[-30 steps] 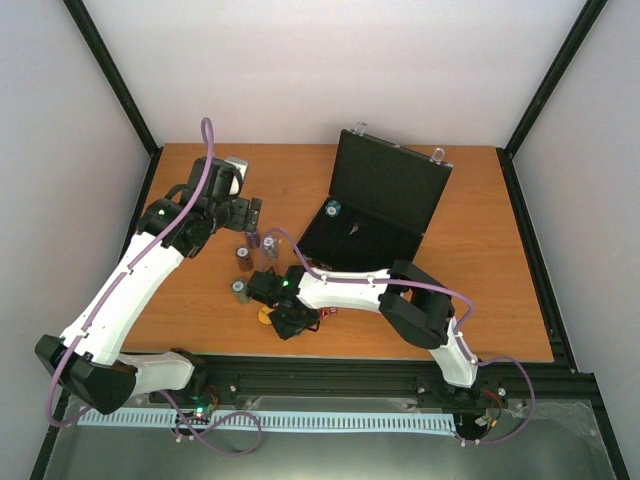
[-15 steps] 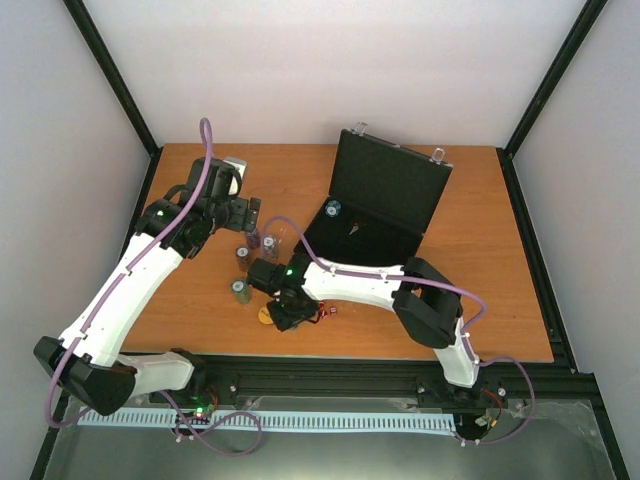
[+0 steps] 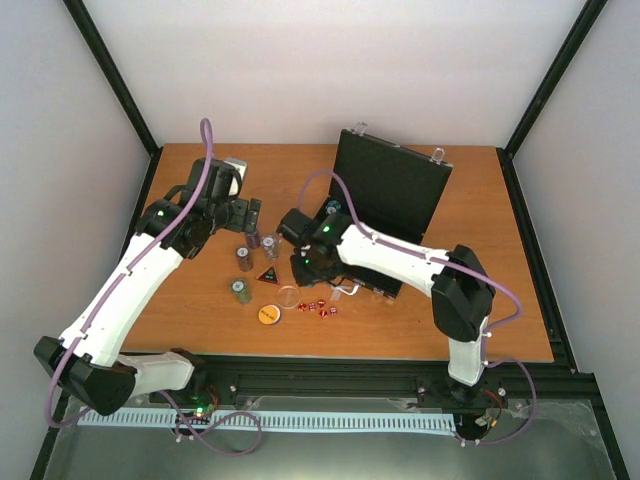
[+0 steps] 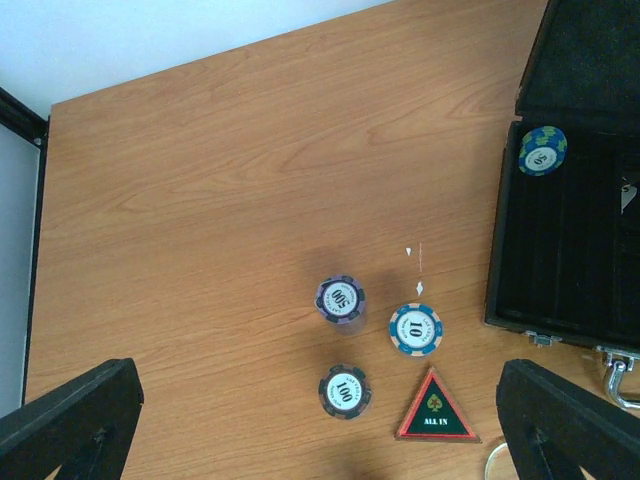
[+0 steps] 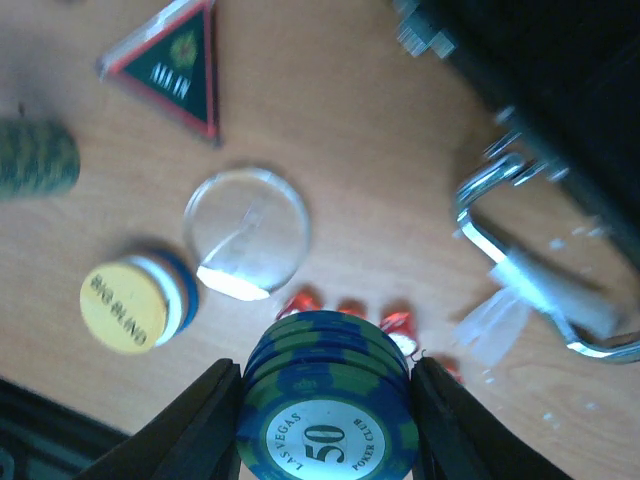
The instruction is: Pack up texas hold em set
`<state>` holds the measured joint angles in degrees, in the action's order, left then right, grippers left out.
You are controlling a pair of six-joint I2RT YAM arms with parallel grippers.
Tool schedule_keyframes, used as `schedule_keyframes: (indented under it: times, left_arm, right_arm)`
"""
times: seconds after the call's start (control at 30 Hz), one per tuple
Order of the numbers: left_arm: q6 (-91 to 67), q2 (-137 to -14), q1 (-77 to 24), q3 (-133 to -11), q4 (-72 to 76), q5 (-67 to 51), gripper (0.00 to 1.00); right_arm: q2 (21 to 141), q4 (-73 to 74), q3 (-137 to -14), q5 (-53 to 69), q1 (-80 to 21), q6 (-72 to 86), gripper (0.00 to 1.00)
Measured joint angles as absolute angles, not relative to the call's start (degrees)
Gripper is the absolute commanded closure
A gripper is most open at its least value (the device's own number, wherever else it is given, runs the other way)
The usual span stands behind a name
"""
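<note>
The black case (image 3: 385,205) lies open at the back right with one blue-green chip stack (image 3: 333,208) inside. My right gripper (image 3: 311,266) hovers just in front of the case's left corner, shut on a blue-green "50" chip stack (image 5: 328,400). Below it lie the red dice (image 5: 345,308), a clear disc (image 5: 246,233), the orange-yellow disc (image 5: 128,305) and the red-black triangle (image 5: 170,65). My left gripper (image 3: 248,214) is open and empty above three chip stacks: 500 (image 4: 341,298), 10 (image 4: 415,328) and 100 (image 4: 345,390).
A green chip stack (image 3: 241,291) stands left of the orange disc (image 3: 267,314). The case's silver handle (image 5: 520,270) and clasp stick out toward the dice. A white object (image 3: 232,178) sits by the left wrist. Black frame posts border the table.
My right gripper rose from near the orange disc and moved back toward the case with the 50 chip stack, uncovering the triangle, clear disc and dice. The left arm stayed put.
</note>
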<state>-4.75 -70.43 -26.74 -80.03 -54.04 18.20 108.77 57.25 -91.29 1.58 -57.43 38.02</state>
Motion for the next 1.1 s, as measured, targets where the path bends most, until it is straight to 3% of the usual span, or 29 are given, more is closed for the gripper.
schedule_keyframes:
  times: [0.73,0.93,1.1]
  left_arm:
    - [-6.2,-73.4,-26.7,-75.5,-50.4,13.0,0.03]
    - [-6.6,-72.9,-26.7,-72.3,-45.4,6.0,0.08]
    - [-7.8,-67.7,-26.7,-62.1,-34.6,-4.6,0.09]
  right_arm:
    - [112.7,54.1,-102.7,-3.9,-40.2,32.1,0.97]
    - [113.7,53.7,-103.5,-3.6,-37.5,31.0,0.97]
    - [113.9,53.2,-104.1,-0.9,-35.6,31.0,0.97]
